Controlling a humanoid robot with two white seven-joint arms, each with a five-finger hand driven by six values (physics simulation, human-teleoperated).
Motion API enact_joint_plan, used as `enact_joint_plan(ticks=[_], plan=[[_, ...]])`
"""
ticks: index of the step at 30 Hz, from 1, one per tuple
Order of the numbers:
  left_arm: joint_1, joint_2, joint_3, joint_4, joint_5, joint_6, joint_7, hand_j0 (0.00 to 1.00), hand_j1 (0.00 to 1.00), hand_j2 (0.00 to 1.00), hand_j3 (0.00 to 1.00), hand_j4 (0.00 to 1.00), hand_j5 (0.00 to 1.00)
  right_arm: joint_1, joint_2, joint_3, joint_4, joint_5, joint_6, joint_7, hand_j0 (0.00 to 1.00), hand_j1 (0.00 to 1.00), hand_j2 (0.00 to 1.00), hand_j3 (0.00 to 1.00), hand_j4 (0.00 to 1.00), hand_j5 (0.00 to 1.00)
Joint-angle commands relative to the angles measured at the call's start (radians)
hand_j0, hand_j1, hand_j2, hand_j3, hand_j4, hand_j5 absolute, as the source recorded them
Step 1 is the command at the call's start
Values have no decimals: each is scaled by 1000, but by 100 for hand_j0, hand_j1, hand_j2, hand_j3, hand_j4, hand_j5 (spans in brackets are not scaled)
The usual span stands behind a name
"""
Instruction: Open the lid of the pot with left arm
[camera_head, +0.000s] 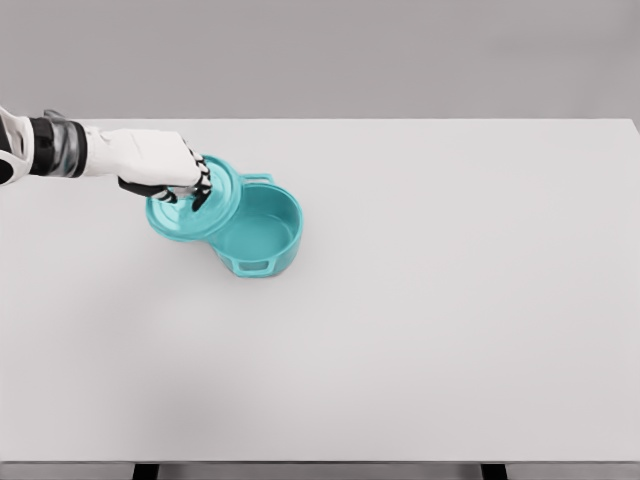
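Observation:
A teal pot (262, 232) with two side handles stands on the white table (420, 300), left of the middle, its inside showing. The teal lid (205, 210) is tilted and shifted to the pot's left, overlapping the pot's left rim. My left hand (190, 183) comes in from the left edge and is curled over the top of the lid, fingers shut around its knob, which the hand hides. The right arm does not show.
The table's far edge runs behind the pot, and its near edge lies along the bottom of the picture. Nothing else stands on the table.

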Motion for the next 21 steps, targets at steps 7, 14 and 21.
enact_joint_plan(ticks=[7, 14, 21], plan=[[5, 109, -17, 7, -59, 2, -1, 39, 39, 39, 39, 39, 39, 0, 0, 0, 1, 0, 0, 0, 100, 100, 100, 100, 100, 100], [14, 107, -28, 8, -58, 2, -1, 85, 85, 85, 85, 85, 85, 0, 0, 0, -1, 0, 0, 0, 100, 100, 100, 100, 100, 100], [21, 107, -32, 10, -58, 2, -1, 100, 100, 100, 100, 100, 100, 0, 0, 0, -1, 0, 0, 0, 100, 100, 100, 100, 100, 100]])
